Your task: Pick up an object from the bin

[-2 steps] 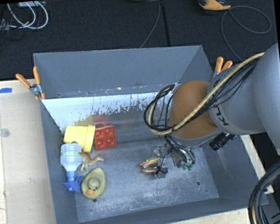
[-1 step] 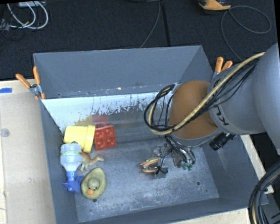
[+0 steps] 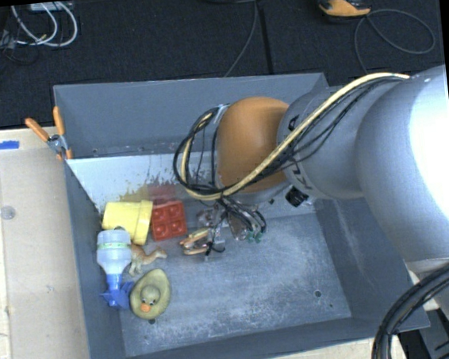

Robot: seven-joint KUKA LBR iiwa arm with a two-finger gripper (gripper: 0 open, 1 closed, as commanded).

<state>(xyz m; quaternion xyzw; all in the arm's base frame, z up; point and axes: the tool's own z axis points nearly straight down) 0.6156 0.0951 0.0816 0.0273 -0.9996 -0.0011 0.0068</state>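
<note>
Several small toys crowded the left side of the bin [image 3: 268, 290].
We saw the claw [image 3: 217, 238] over a small tan toy [image 3: 193, 242] just right of a red block [image 3: 168, 220]; whether it stood wide or narrow we could not tell. We judged the toy light, stiff, best pinched across its middle; bare floor lay right and near.

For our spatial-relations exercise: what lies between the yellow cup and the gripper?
In the camera view, a red studded block sits between yellow cup and gripper.
</note>
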